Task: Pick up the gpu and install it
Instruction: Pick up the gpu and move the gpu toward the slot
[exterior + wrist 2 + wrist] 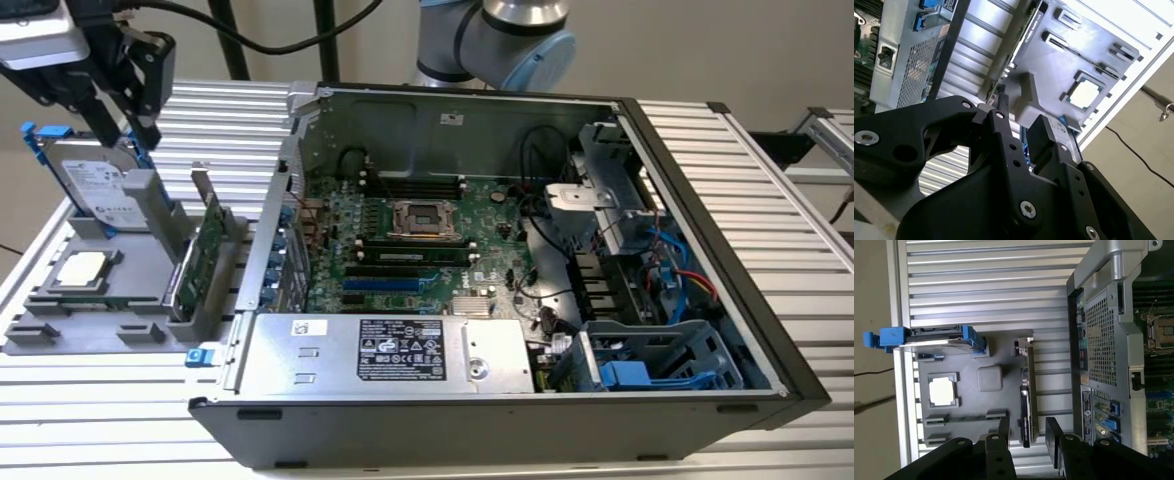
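The gripper [1028, 432] is nearest the wrist cameras. Its two black fingers [1004, 440] are spread apart, with nothing between them. Beyond the fingers, the gpu [1026, 395] stands on edge in a slot of the grey holder [969, 402], untouched. Farther out, the holder carries a square silver chip [943, 390] lying flat and a hard drive [929, 341] with blue rails standing upright. In the exterior view, the gripper [123, 135] hangs at the upper left over the holder. The gpu [210, 255] stands at centre left, between the hard drive and the open computer case [454, 130].
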Tool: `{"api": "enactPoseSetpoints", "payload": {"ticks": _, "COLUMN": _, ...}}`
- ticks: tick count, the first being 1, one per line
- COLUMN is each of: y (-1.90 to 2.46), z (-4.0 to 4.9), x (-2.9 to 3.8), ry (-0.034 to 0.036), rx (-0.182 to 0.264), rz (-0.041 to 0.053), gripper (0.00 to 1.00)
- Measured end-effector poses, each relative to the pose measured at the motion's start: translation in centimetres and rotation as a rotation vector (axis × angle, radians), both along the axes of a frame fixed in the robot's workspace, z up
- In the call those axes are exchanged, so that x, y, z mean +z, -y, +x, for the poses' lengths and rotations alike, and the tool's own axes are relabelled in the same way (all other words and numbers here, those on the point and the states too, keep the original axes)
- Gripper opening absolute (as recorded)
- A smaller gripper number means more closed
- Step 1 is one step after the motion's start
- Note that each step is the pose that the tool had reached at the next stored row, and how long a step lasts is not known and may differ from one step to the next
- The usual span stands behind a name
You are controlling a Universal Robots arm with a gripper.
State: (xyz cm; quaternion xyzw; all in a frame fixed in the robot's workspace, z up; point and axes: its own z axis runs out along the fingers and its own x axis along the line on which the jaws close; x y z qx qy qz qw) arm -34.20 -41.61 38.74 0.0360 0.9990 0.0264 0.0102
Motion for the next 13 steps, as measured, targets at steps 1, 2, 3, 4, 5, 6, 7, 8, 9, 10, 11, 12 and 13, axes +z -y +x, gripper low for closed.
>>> {"api": "enactPoseSetpoints", "payload": {"ticks": 1, "y": 0.00, "z": 0.02, "x": -0.05, "ry": 0.0000, "rx": 0.000, "rz": 0.0000, "gripper": 1.00}}
{"api": "enactPoseSetpoints", "payload": {"ticks": 2, "y": 0.00, "z": 0.03, "x": -0.11, "ry": 0.0000, "rx": 0.000, "rz": 0.0000, "gripper": 1.00}}
{"api": "enactPoseSetpoints", "payload": {"ticks": 3, "y": 0.00, "z": 0.04, "x": -0.16, "ry": 0.0000, "rx": 0.000, "rz": 0.0001, "gripper": 1.00}}
{"api": "enactPoseSetpoints", "payload": {"ticks": 4, "y": 0.00, "z": 0.06, "x": -0.22, "ry": 0.0000, "rx": 0.000, "rz": 0.0000, "gripper": 1.00}}
{"api": "enactPoseSetpoints", "payload": {"ticks": 5, "y": 0.00, "z": 0.07, "x": -0.28, "ry": 0.0001, "rx": 0.000, "rz": 0.0000, "gripper": 1.00}}
{"api": "enactPoseSetpoints", "payload": {"ticks": 6, "y": 0.00, "z": 0.09, "x": -0.35, "ry": 0.0000, "rx": 0.000, "rz": 0.0000, "gripper": 1.00}}
{"api": "enactPoseSetpoints", "payload": {"ticks": 7, "y": 0.00, "z": 0.11, "x": -0.41, "ry": 0.0001, "rx": 0.000, "rz": -0.0001, "gripper": 1.00}}
{"api": "enactPoseSetpoints", "payload": {"ticks": 8, "y": 0.00, "z": 0.12, "x": -0.47, "ry": 0.0000, "rx": 0.000, "rz": -0.0001, "gripper": 1.00}}
{"api": "enactPoseSetpoints", "payload": {"ticks": 9, "y": 0.00, "z": 0.14, "x": -0.53, "ry": 0.0000, "rx": 0.000, "rz": 0.0001, "gripper": 1.00}}
{"api": "enactPoseSetpoints", "payload": {"ticks": 10, "y": 0.00, "z": 0.16, "x": -0.60, "ry": 0.0000, "rx": 0.000, "rz": 0.0001, "gripper": 1.00}}
{"api": "enactPoseSetpoints", "payload": {"ticks": 11, "y": 0.01, "z": 0.18, "x": -0.66, "ry": 0.0000, "rx": 0.000, "rz": 0.0000, "gripper": 1.00}}
{"api": "enactPoseSetpoints", "payload": {"ticks": 12, "y": 0.01, "z": 0.20, "x": -0.72, "ry": 0.0001, "rx": 0.000, "rz": 0.0000, "gripper": 1.00}}
{"api": "enactPoseSetpoints", "payload": {"ticks": 13, "y": 0.01, "z": 0.22, "x": -0.78, "ry": 0.0001, "rx": 0.000, "rz": 0.0000, "gripper": 1.00}}
